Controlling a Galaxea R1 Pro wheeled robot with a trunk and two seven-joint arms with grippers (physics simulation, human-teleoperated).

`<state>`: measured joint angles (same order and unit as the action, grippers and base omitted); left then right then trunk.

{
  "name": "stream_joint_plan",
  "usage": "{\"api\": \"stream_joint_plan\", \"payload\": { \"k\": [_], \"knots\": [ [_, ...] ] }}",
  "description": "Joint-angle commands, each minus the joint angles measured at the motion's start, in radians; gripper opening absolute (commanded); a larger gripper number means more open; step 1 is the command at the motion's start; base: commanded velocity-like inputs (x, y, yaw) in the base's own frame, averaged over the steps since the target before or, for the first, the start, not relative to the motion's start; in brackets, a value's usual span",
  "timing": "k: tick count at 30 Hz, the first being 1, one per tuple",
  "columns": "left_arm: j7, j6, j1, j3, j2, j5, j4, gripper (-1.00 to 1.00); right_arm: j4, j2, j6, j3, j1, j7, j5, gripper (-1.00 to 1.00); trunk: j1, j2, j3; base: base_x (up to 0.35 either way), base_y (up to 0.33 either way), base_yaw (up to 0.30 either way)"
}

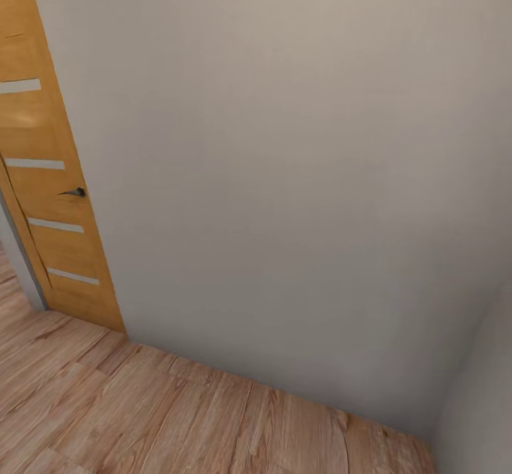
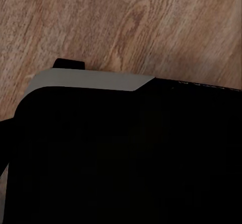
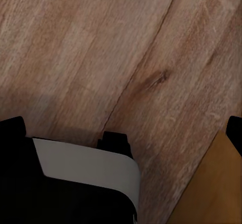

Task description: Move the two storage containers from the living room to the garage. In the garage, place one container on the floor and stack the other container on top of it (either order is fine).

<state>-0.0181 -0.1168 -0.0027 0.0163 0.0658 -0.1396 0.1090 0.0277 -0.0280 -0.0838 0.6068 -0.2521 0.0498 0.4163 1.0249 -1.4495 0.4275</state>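
Head view: robot is facing a plain pale wall [image 1: 299, 175] at close range, with one orange wood door [image 1: 50, 175] standing at the left, one dark lever handle [image 1: 75, 192] on it, four pale horizontal strips across its panel, and light plank floor [image 1: 178, 417] below. My read: it is transiting between rooms, not manipulating; the containers are not showing up here, so I cannot say where they are or whether either is being carried. Left wrist view: looking down at the same wood planks, with a dark robot body part with one grey band [image 2: 91, 80] blocking the lower part; finger spread unreadable. Right wrist view: planks again, a similar black-and-grey part [image 3: 85, 168], plus one orange-brown edge [image 3: 212, 188] at the corner, identity unclear; finger state also unreadable. Next move likely calls for turning the base toward the door.
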Motion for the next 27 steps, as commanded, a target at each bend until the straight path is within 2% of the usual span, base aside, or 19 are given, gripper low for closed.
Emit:
{"api": "stream_joint_plan", "payload": {
  "k": [1, 6, 27],
  "knots": [
    [-0.002, -0.002, 0.000, 0.001, 0.000, -0.008, 0.000, 1.00, 0.003, -0.001, -0.006, 0.008, -0.001, 0.001, 0.009, 1.00, 0.000, -0.001, 0.001, 0.021, 0.000, 0.000],
    [-0.001, -0.002, 0.000, 0.002, 0.000, -0.008, 0.000, 1.00, 0.003, 0.000, -0.010, 0.008, -0.001, 0.001, 0.009, 1.00, 0.000, -0.001, 0.001, 0.007, 0.000, 0.136],
    [0.000, -0.003, 0.000, 0.002, 0.000, -0.008, 0.000, 1.00, 0.003, 0.000, -0.010, 0.008, -0.001, 0.001, 0.008, 1.00, 0.000, -0.001, 0.004, 0.000, 0.000, 0.239]
  ]
}}
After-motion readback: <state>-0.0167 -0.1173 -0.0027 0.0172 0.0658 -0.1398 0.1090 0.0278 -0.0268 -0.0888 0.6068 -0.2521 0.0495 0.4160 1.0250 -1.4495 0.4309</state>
